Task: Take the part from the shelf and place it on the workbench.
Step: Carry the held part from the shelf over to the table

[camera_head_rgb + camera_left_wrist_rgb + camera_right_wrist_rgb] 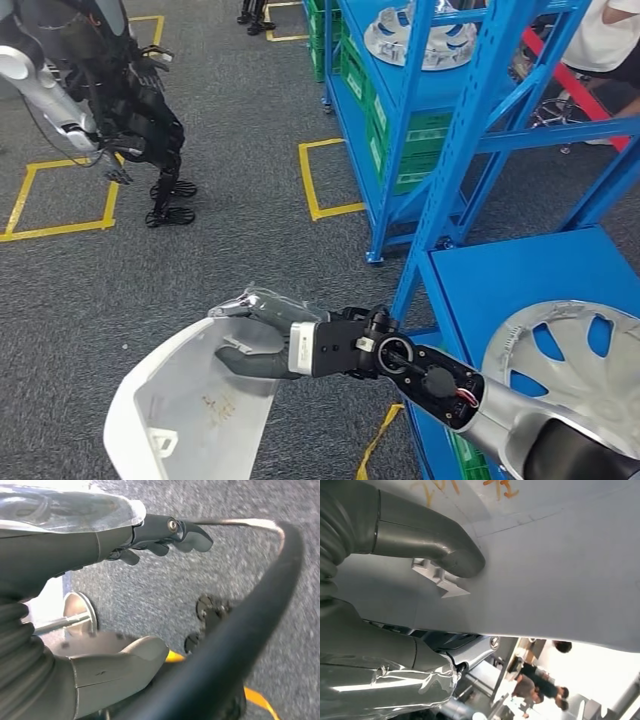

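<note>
While the part is hanging over the floor, these points are mattering:

Risk: the white part (189, 400) is being held at one edge only; I judge it could be tipping and slipping out, because most of it is reaching past the grip.
Part: it is sitting in the air above the grey carpet (249, 230), beside the blue shelf (460, 130); no workbench is showing.
Right hand (260, 335): it is pinching the part's upper edge, thumb pressing one face, fingers (478, 647) lying behind.
Left hand (124, 540): fingers are staying apart, holding nothing.
</note>
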